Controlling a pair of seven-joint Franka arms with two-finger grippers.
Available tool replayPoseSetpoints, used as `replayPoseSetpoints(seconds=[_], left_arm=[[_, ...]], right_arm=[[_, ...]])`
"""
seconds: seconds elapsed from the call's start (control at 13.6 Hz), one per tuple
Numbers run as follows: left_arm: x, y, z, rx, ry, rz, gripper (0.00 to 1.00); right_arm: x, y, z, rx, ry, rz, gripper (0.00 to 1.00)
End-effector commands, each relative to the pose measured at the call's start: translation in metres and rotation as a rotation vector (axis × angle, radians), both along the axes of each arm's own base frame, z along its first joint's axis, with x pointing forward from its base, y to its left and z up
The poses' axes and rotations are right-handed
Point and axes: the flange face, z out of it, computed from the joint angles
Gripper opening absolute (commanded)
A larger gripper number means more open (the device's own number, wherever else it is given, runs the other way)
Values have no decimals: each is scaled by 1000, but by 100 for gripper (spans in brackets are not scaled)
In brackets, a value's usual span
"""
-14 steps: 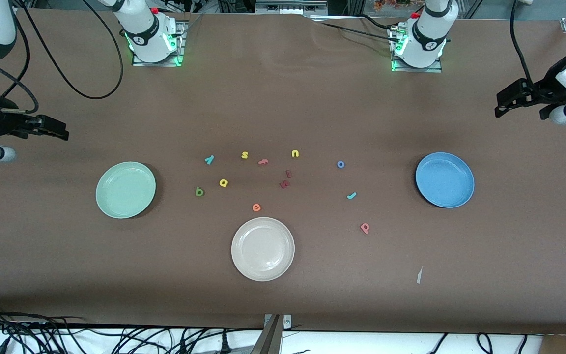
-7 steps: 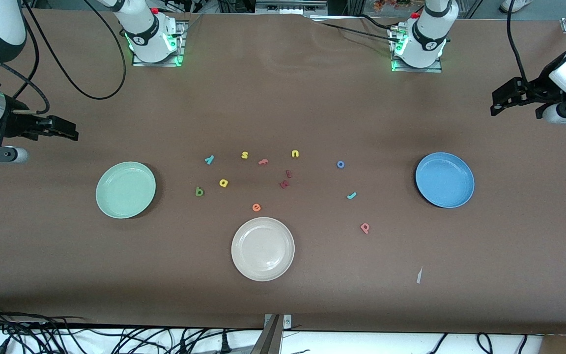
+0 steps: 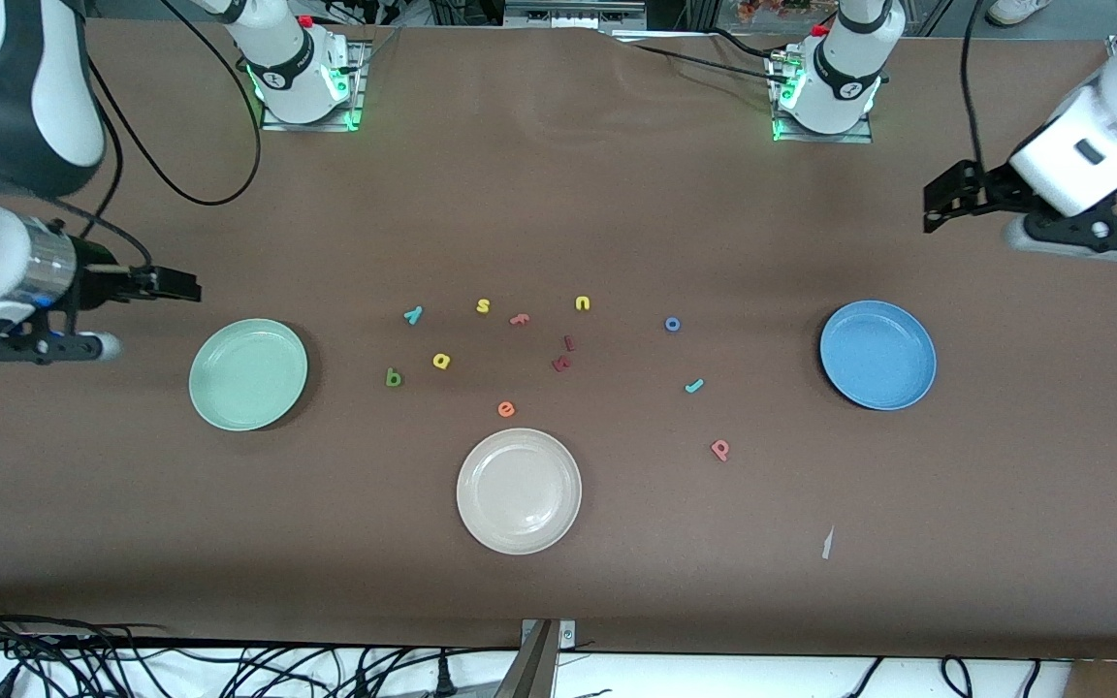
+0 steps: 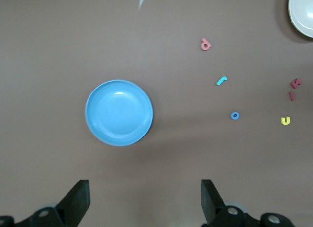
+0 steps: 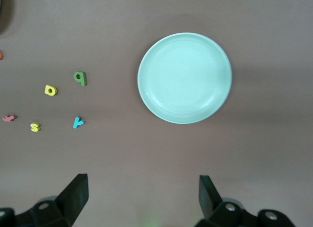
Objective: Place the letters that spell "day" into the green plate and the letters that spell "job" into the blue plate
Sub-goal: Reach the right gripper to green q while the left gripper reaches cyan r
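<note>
The green plate [image 3: 248, 374] [image 5: 185, 78] and the blue plate [image 3: 877, 355] [image 4: 119, 113] lie bare at the two ends of the scattered letters. Green "b" [image 3: 394, 378] [image 5: 80, 78], yellow "a" [image 3: 441, 361] [image 5: 50, 90] and teal "y" [image 3: 413, 314] [image 5: 78, 122] lie beside the green plate. Blue "o" [image 3: 673, 324] [image 4: 235, 115], teal "j" [image 3: 694, 386] [image 4: 221, 80] and pink "d" [image 3: 720, 449] [image 4: 206, 44] lie nearer the blue plate. My right gripper [image 3: 180, 286] [image 5: 143, 195] hangs open over bare table by the green plate. My left gripper [image 3: 941, 204] [image 4: 144, 197] hangs open over bare table by the blue plate.
A cream-white plate [image 3: 519, 491] sits nearer the front camera than the letters. Yellow "s" [image 3: 483, 306], yellow "u" [image 3: 583, 303], a pink letter [image 3: 519, 318], an orange "e" [image 3: 506, 409] and dark red pieces [image 3: 563, 364] lie among them. A white scrap [image 3: 827, 543] lies toward the front edge.
Both arms have swung in from the table's ends, the right gripper toward the green plate and the left gripper toward the blue plate. Letters and plates have not moved.
</note>
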Motion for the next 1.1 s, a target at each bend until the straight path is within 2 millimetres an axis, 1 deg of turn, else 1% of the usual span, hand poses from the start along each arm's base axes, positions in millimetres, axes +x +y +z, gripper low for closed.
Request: replayPoseSetpoints(seconds=[0.0, 0.07, 0.15, 0.22, 0.29, 0.44, 0.59, 0.66, 0.73, 0.81, 0.88, 1.03], left_arm=[[-2, -23, -48, -20, -19, -27, 100], [-1, -34, -63, -22, -34, -43, 100], [0, -39, -73, -25, -45, -52, 100], [2, -48, -86, -26, -47, -65, 100], [4, -59, -98, -26, -41, -82, 100], [11, -89, -135, -18, 2, -129, 100], [15, -117, -171, -9, 11, -176, 100], [18, -124, -185, -9, 11, -185, 100], [22, -128, -201, -10, 13, -189, 100], [27, -133, -227, -8, 25, -194, 100], [29, -138, -255, -3, 51, -202, 100], [31, -141, -268, 2, 57, -221, 100]], right_arm=[[11, 28, -24, 10, -23, 27, 100], [14, 30, -40, 2, -15, 11, 100], [15, 34, -48, -4, -19, -7, 100], [15, 48, -55, -13, -33, -19, 100], [14, 57, -64, -23, -41, -50, 100], [6, 90, -80, -45, -49, -100, 100], [-7, 116, -101, -69, -44, -158, 100], [-14, 133, -114, -75, -64, -174, 100], [-20, 143, -126, -82, -83, -199, 100], [-27, 157, -136, -84, -100, -212, 100], [-33, 163, -147, -85, -115, -212, 100], [-39, 168, -171, -75, -169, -211, 100]])
